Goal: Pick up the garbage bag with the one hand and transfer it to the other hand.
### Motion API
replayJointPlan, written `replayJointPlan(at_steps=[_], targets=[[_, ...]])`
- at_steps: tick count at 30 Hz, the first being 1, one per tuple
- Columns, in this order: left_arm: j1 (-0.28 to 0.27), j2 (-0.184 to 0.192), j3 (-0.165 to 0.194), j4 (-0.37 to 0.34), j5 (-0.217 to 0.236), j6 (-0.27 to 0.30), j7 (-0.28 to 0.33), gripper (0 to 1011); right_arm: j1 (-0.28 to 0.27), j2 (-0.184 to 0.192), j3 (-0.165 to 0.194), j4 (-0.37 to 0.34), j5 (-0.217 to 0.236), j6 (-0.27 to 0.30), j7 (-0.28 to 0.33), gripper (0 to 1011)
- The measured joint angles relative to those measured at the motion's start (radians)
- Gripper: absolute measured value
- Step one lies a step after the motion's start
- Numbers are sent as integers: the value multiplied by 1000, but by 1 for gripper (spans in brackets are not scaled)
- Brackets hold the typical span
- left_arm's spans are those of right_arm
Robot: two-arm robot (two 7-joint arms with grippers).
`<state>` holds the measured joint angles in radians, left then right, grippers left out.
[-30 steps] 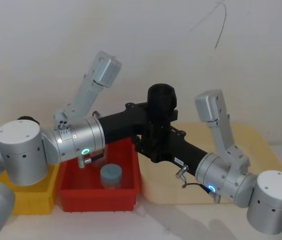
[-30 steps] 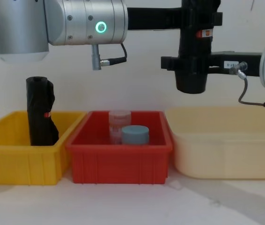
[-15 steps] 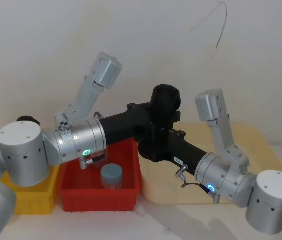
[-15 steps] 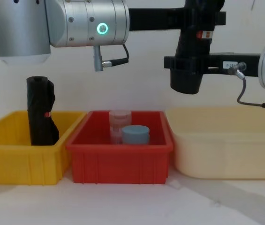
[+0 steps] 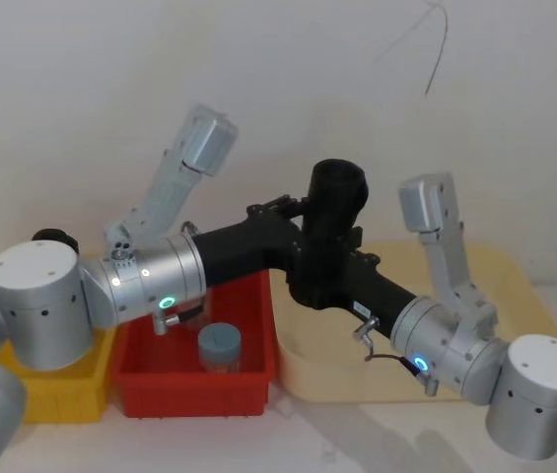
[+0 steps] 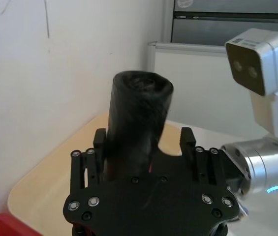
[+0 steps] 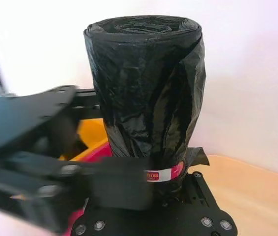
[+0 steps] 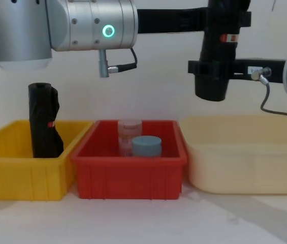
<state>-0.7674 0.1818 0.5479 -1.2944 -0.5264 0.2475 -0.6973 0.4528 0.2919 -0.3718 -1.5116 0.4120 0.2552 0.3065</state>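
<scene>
The garbage bag (image 5: 335, 212) (image 8: 219, 61), a smooth black roll with a red-and-white label, hangs nearly upright in the air above the left part of the beige tub. My right gripper (image 5: 322, 281) (image 8: 209, 68), on the blue-lit arm, is shut on its lower part; in the right wrist view the bag (image 7: 148, 98) stands straight out of that gripper (image 7: 178, 187). From the left, the green-lit arm's left gripper (image 5: 303, 229) (image 8: 204, 20) reaches to the bag's upper part. Its fingers (image 6: 188, 142) straddle the bag (image 6: 139, 123) with a gap on one side, so it is open.
A yellow bin (image 8: 16, 178) at the left holds a lumpier black roll (image 8: 44, 122). The red bin (image 8: 133, 178) in the middle holds a clear jar with a grey-blue lid (image 8: 146, 146). The beige tub (image 8: 245, 168) stands at the right, below the right arm.
The bag has shifted right with the right gripper, a little further over the beige tub. It tilted and still leans a little. The left gripper's fingers have loosened from it.
</scene>
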Motion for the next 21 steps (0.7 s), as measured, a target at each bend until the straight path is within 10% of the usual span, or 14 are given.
replayJointPlan(at_steps=[21], targets=[[99, 95, -59, -171, -2, 43, 126, 1002, 27, -8, 43, 64, -14, 22, -59, 506]])
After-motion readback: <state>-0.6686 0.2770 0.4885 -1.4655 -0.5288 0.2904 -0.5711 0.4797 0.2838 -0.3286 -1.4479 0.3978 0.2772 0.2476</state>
